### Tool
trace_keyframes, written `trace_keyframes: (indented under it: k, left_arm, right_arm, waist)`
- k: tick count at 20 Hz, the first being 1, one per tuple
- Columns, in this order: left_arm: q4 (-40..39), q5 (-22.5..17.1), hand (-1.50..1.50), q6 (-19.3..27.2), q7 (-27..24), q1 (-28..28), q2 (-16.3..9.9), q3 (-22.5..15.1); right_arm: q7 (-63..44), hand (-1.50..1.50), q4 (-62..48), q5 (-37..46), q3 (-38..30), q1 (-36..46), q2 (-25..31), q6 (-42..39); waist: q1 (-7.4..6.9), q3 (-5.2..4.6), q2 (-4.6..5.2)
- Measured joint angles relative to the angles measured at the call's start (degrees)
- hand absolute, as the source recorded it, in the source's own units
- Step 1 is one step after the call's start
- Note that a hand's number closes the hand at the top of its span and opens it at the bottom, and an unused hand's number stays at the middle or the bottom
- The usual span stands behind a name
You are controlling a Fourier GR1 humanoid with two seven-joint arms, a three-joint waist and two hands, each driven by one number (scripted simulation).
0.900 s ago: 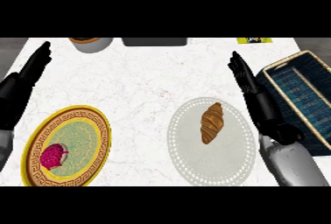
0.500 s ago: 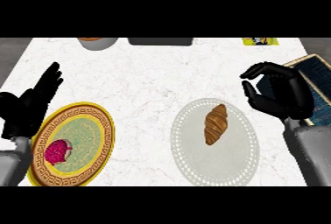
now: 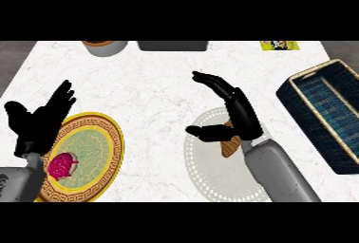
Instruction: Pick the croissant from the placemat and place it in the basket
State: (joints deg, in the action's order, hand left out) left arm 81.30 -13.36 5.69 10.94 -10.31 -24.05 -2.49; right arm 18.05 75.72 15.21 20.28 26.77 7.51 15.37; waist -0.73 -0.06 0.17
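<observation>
One croissant (image 3: pixel 229 146), one placemat (image 3: pixel 203 175), one basket (image 3: pixel 324 114), one plate (image 3: pixel 95 161), two robot hands (image 3: pixel 235 107) (image 3: pixel 38 121).

White counter (image 3: pixel 161 80); placemat (image 3: pixel 210 175); plate (image 3: pixel 98 142); basket (image 3: pixel 308 102)

Single head view only, no second view to share scene. Camera above table (image 3: pixel 161 80), looking steeply down at tabletop. Forearms enter from lower edge: left hand (image 3: pixel 38 123) at view's left, right hand (image 3: pixel 235 111) at centre-right. Far table edge near top; basket (image 3: pixel 298 102) cut by right edge. Close range.
</observation>
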Motion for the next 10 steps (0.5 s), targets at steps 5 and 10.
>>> trace_keyframes:
  k: [5,10]
  left_arm:
    - [-2.0,0.0,0.00,-0.3,-0.4,-0.3,0.3,0.9]
    - [-2.4,0.1,0.00,-0.1,-0.4,0.4,0.3,1.3]
  right_arm:
    - [-21.3,-1.50,3.0,4.9,1.7,7.1,-0.1,-3.1]
    - [-39.4,-1.50,3.0,12.0,2.1,14.1,8.0,-10.8]
  waist:
    - [1.00,-0.10,-0.52]
    - [2.04,-0.27,-1.17]
